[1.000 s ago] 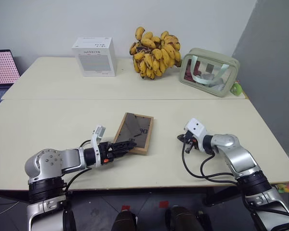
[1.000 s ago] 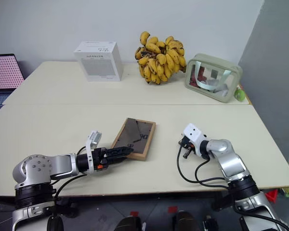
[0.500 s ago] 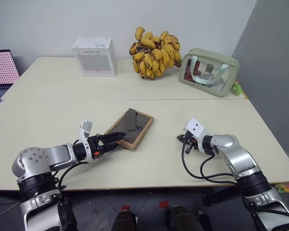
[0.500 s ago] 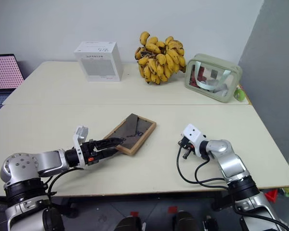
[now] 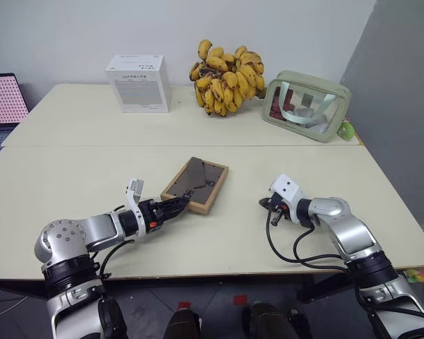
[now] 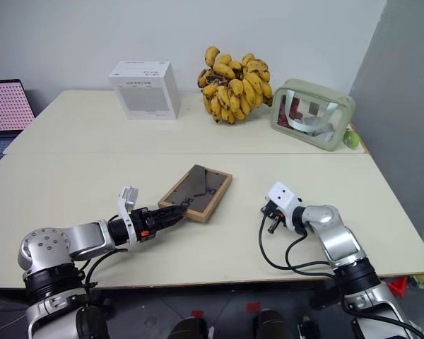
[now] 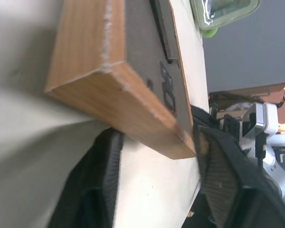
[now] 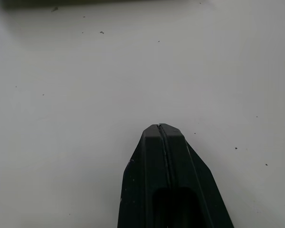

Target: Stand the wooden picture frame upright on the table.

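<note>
Head views place the left gripper (image 5: 178, 206) at the near corner of the frame (image 5: 196, 184), which lies back-up on the table (image 5: 71, 176), just near of its seam and roughly midway between the two arms; the left wrist view shows the two fingers (image 7: 103, 175) set either side of that wooden corner, one under the rim and one over the dark back panel; the jaws bracket the edge, but whether they are clamped on it cannot be told from the pictures. Judged step: securing a hold on the corner, ahead of any lift; the frame is not yet upright and the stand flap appears flat against the back. Next move, as a judgement: open the left gripper at the corner; risk is the thin rim slipping from a corner-only grip, or the frame sliding on the smooth top.

To the right of the frame, the right gripper (image 5: 266, 205) hangs just above bare table, well apart from the frame; its wrist view shows the fingers pressed together, clenched on nothing.

Surface: cream tabletop, smooth, lightly speckled. Along the far side, left to right: a laptop (image 5: 3, 99) at the edge; a white box (image 5: 138, 83); a banana bunch (image 5: 227, 78); a clear pouch (image 5: 307, 104) with a small green object (image 5: 348, 129) beside it. Room: plain white wall behind; grey panel at the right.
</note>
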### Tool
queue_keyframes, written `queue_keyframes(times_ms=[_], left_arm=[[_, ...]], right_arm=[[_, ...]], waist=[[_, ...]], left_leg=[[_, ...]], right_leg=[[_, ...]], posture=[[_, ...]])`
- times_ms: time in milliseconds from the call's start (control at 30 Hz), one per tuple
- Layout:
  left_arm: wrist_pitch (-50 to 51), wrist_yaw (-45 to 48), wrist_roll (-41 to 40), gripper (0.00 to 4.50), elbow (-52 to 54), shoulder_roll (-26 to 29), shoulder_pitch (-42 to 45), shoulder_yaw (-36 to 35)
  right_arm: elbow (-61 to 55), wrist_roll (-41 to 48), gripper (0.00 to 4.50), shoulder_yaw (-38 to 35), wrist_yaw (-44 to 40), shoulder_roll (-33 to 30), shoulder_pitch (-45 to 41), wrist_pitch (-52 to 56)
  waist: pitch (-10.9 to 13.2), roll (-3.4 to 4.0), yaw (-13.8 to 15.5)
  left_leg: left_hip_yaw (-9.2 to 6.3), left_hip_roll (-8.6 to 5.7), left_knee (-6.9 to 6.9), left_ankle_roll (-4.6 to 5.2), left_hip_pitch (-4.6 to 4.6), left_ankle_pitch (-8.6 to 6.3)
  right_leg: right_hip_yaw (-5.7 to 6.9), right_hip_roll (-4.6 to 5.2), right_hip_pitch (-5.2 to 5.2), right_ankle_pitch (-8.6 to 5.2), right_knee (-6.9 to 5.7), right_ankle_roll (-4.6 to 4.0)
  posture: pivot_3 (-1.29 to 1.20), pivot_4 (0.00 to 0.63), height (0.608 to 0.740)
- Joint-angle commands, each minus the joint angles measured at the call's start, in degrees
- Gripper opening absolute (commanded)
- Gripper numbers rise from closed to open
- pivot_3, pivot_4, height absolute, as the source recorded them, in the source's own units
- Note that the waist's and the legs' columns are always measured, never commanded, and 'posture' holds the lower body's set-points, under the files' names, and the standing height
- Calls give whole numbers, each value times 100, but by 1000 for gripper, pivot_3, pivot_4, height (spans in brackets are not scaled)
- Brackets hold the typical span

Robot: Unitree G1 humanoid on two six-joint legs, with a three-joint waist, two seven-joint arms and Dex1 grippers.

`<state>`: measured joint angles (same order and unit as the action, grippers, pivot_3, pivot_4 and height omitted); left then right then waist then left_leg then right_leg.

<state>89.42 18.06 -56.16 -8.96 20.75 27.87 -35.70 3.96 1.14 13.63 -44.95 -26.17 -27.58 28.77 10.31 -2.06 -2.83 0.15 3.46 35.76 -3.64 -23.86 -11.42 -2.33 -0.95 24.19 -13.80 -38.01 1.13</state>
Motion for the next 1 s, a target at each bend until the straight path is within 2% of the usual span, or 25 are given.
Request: queue_keyframes(times_ms=[33,233,367,500,533,600,667,733,800,833,900,1000], left_arm=[[-102,-35,-82,1231,147,-134,87,-74],[23,-5,-142,40,203,-173,58,-32],[72,9,-111,40,182,-137,79,-17],[214,382,-254,40,612,201,-51,334],[272,648,-539,40,809,398,-95,415],[308,1232,-1085,404,1073,952,-144,513],[308,1752,-1306,742,1226,1509,-102,578],[-358,2134,-730,1142,1023,2178,257,895],[-1480,2538,189,1519,760,2708,472,1550],[-2268,2554,844,1720,398,2799,655,1974],[-3243,2599,1609,1720,-193,2806,960,2445],[-4733,2593,2679,1720,-1162,2466,1454,3098]], right_arm=[[-167,18,0,16,-31,-33,12,-20],[-221,19,0,21,-52,-69,53,-1],[-191,25,0,6,-58,-71,9,-5],[-249,83,0,-53,-51,-53,-28,67],[-324,126,0,-88,-60,-61,-29,123],[-516,200,0,-136,-86,-92,-1,246],[-670,229,0,-143,-81,-112,44,337],[-765,252,0,-125,-16,-60,77,414],[-778,273,0,-116,83,27,48,459],[-777,292,0,-124,157,114,3,495],[-765,312,0,-118,252,240,-71,542],[-588,280,0,-31,428,550,-216,540]], waist=[[0,0,1],[0,0,2],[0,0,0],[0,-1,-5],[0,0,-7],[1,-1,-12],[2,-1,-20],[3,-3,-27],[4,-4,-7],[4,-1,-3],[0,14,42],[2,11,83]], left_leg=[[0,-1,0,0,0,0],[0,-1,0,0,0,0],[-1,-2,0,0,0,0],[0,-1,0,0,0,0],[-1,-1,-1,0,0,0],[-1,1,-2,0,-2,0],[-1,2,-3,-1,-2,0],[0,2,-4,-1,-1,0],[-5,2,-2,-1,0,0],[-8,1,-1,-2,1,0],[1,-6,0,-1,10,0],[13,-8,3,0,4,0]], right_leg=[[0,0,0,0,-1,0],[0,0,-1,0,-1,0],[0,0,-1,0,-1,1],[0,0,0,0,-1,1],[0,0,0,0,-1,1],[0,0,3,0,-2,0],[1,-1,7,0,-2,-1],[1,-1,8,-2,-4,-3],[4,-2,8,-3,-4,-6],[8,-2,8,-21,-1,-37],[-2,5,1,-22,-1,-40],[-14,8,2,-21,4,-38]], posture=[[0,150,740],[0,150,740],[0,150,740],[0,150,740],[0,150,740],[0,150,740],[0,150,740],[0,150,740],[0,150,740],[0,150,740],[0,150,740],[0,150,740]])
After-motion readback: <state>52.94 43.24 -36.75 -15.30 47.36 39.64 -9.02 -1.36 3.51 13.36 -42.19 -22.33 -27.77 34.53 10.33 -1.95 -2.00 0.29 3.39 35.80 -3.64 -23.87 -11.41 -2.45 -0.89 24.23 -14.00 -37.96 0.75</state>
